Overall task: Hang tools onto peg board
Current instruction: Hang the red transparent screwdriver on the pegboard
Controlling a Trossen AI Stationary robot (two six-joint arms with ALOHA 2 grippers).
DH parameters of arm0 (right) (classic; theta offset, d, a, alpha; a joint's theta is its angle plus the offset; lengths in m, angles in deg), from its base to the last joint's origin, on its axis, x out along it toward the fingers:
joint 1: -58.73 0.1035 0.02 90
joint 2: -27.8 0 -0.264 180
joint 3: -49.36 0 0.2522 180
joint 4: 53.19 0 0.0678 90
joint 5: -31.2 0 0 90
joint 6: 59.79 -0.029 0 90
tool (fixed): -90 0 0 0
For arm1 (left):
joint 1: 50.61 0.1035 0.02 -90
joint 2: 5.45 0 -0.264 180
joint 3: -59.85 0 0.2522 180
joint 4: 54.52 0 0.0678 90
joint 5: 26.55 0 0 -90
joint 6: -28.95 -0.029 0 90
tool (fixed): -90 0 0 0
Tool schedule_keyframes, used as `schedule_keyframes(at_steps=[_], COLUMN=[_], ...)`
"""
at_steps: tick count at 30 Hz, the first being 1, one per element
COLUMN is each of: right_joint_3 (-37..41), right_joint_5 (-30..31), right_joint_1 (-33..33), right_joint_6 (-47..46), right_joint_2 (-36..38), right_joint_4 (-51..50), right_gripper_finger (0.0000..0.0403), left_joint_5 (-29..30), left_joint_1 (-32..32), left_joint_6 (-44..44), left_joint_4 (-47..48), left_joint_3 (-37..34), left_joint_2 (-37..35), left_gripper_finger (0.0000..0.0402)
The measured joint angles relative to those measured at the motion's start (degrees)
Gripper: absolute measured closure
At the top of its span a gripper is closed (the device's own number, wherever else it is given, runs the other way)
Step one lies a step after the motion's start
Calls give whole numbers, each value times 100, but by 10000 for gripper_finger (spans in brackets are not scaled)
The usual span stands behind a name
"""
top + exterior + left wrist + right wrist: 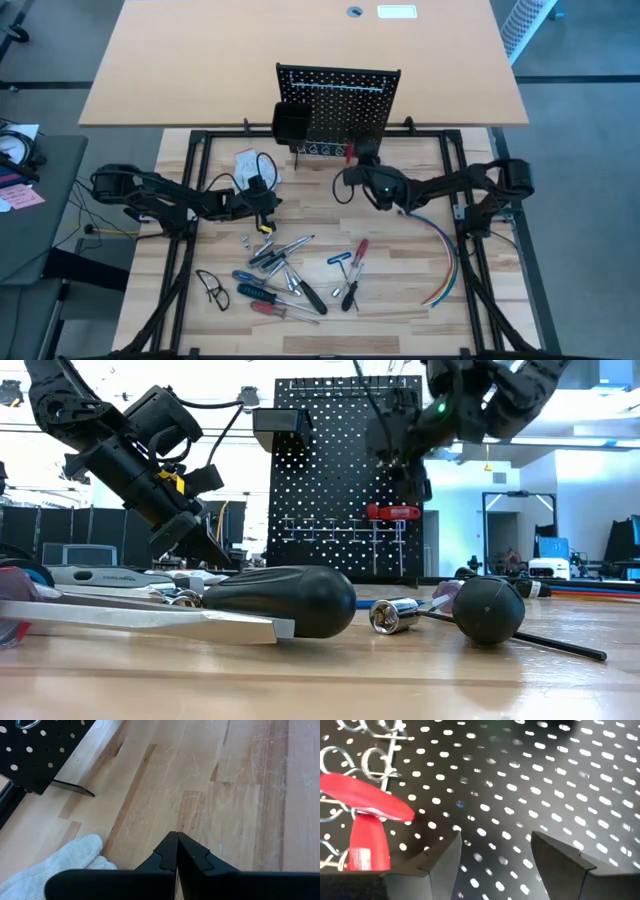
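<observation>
Perforated black metal forms the peg board, which stands upright at the far edge of the pale wood-plank surface, with glossy red-handled pliers hanging in the wire loops along its lower row. The right end effector is released, its fingers spread and empty just beside those red handles and facing the panel. The left end effector is clenched on nothing above bare planks near a white knit glove, while the remaining tools lie scattered on the surface nearer the front.

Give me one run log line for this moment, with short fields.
right gripper: open at peg board | red pliers: hung | left gripper: shut, idle | other tools: on table
</observation>
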Motion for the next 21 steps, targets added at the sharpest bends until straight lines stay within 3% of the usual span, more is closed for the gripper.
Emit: schedule_keyframes(at_steps=[4,7,13,15,17,21], right_joint_3=[114,481,1550,1776,1884,1955], right_joint_5=[674,753,273,-491,-1705,-4235], right_joint_1=[417,757,1246,1370,1428,1372], right_joint_6=[-848,-1937,-6263,-7784,-8907,-9794], right_joint_2=[413,892,1849,2071,2221,2145], right_joint_4=[-52,-259,-1983,-2744,-3146,-2744], right_gripper_finger=[154,154,154,154,154,154], left_joint_5=[-16,-33,-39,-42,-130,-719], left_joint_1=[0,0,0,0,-33,-363], left_joint_6=[23,28,43,72,67,-149], left_joint_4=[10,8,-1,-12,-55,-227], left_joint_3=[0,0,0,0,0,93], left_joint_2=[0,0,0,0,0,0], left_gripper_finger=[401,401,401,402,401,402])
